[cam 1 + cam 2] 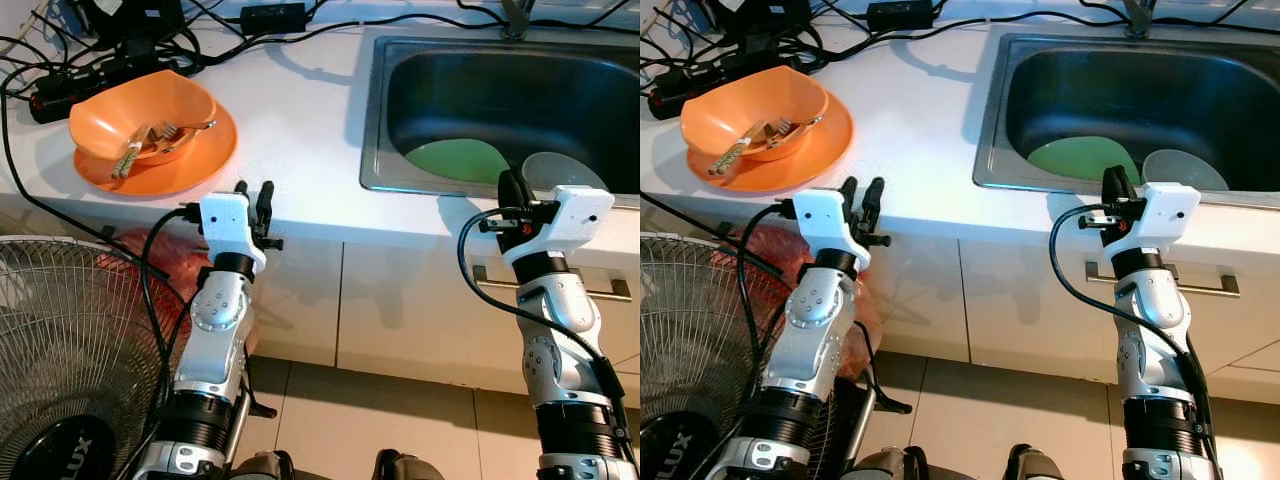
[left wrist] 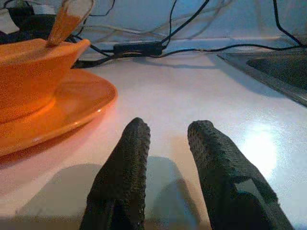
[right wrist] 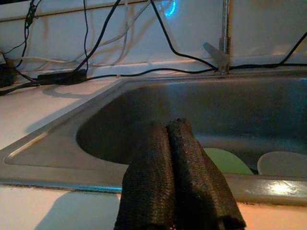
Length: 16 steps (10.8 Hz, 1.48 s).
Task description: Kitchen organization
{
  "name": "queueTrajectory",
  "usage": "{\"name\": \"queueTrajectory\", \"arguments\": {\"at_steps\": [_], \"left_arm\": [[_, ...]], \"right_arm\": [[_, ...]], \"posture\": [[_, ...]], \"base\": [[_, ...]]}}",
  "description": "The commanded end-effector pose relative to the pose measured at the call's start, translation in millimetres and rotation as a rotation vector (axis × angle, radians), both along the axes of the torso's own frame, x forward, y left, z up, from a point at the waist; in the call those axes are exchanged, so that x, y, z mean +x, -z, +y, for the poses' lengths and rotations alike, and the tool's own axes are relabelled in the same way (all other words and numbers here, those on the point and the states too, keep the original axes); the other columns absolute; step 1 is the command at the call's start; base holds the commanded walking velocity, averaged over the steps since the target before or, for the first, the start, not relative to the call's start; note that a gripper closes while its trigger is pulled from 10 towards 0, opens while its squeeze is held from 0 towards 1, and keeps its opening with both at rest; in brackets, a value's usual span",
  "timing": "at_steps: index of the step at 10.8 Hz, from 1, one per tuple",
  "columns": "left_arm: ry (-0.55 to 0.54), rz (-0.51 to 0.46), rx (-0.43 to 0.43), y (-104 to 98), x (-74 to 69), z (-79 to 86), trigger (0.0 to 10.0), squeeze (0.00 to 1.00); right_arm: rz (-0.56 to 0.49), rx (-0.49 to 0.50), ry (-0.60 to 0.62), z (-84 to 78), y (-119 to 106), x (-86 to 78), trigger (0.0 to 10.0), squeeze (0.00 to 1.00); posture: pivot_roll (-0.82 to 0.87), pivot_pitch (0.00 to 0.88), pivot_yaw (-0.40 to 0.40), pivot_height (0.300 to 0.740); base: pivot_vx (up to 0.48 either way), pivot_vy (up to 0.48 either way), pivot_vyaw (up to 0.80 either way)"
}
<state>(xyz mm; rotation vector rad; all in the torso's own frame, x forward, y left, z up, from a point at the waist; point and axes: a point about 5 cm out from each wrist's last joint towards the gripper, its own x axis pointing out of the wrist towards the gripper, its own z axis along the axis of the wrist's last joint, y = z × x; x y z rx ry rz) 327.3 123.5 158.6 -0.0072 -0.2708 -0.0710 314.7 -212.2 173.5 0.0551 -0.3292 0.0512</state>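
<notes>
An orange bowl (image 1: 140, 112) holding a fork and spoon (image 1: 150, 138) sits on an orange plate (image 1: 190, 160) at the left of the white counter (image 1: 300, 120). My left gripper (image 1: 252, 196) hovers at the counter's front edge just right of the plate, its fingers (image 2: 127, 163) slightly open and holding nothing. In the steel sink (image 1: 380, 130) lie a green plate (image 1: 455, 160) and a grey-white dish (image 1: 565, 172). My right gripper (image 1: 512, 186) stands at the sink's front rim, shut and empty, fingers (image 3: 175, 158) pressed together.
Black cables and a power strip (image 1: 60, 95) run along the back of the counter, a faucet base (image 3: 220, 52) behind the sink. A standing fan (image 1: 60, 350) is on the floor at lower left. Cabinet drawers with a handle (image 1: 610, 288) lie below the counter.
</notes>
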Motion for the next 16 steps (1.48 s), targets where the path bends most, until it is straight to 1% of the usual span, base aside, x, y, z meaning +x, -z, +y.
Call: {"name": "queueTrajectory", "arguments": {"at_steps": [1,2,4,5,6,9,14,16], "left_arm": [[-0.019,-0.02,0.013,-6,0.2,2.0,10.0,1.0],[-0.041,-0.029,-0.012,-9,-0.5,4.9,10.0,1.0],[-0.045,-0.048,-0.015,-14,-0.3,4.6,10.0,1.0],[-0.031,-0.065,-0.058,-21,0.0,2.3,10.0,1.0],[-0.018,-0.075,-0.079,-25,0.0,0.6,10.0,1.0],[-0.015,-0.039,-0.126,-18,-0.2,-0.4,10.0,1.0],[-0.011,-0.008,-0.224,-17,0.7,-0.9,10.0,1.0],[0.002,-0.004,-0.258,-18,0.8,-4.4,10.0,1.0]], "right_arm": [[0.094,0.023,0.005,-0.8,20,-1.0,10.0,0.0],[0.097,0.022,0.006,-1.6,21,-1.4,10.0,0.0],[0.099,0.02,0.005,-1.9,21,-1.4,10.0,0.0],[0.1,0.019,0.003,-1.9,21,-1.1,10.0,0.0],[0.101,0.018,0.002,-2.1,21,-0.9,10.0,0.0],[0.103,0.014,-0.001,-2.1,21,-0.5,10.0,0.0],[0.103,0.012,-0.003,-2.6,21,-0.3,10.0,0.0],[0.103,0.012,-0.005,-2.1,21,0.2,10.0,0.0]], "posture": [[0.03,0.18,0.07,0.74],[0.03,0.184,0.068,0.74],[0.03,0.184,0.066,0.74],[0.03,0.183,0.064,0.74],[0.03,0.182,0.064,0.74],[0.02,0.179,0.062,0.74],[0.02,0.171,0.062,0.74],[0.02,0.16,0.063,0.74]], "base": [[0.0,0.0,0.0],[0.0,0.0,0.0],[0.0,0.0,0.0],[0.0,0.0,0.0],[0.0,0.0,0.0],[0.0,0.0,0.0],[0.0,0.0,0.0],[0.0,0.0,0.0]]}}
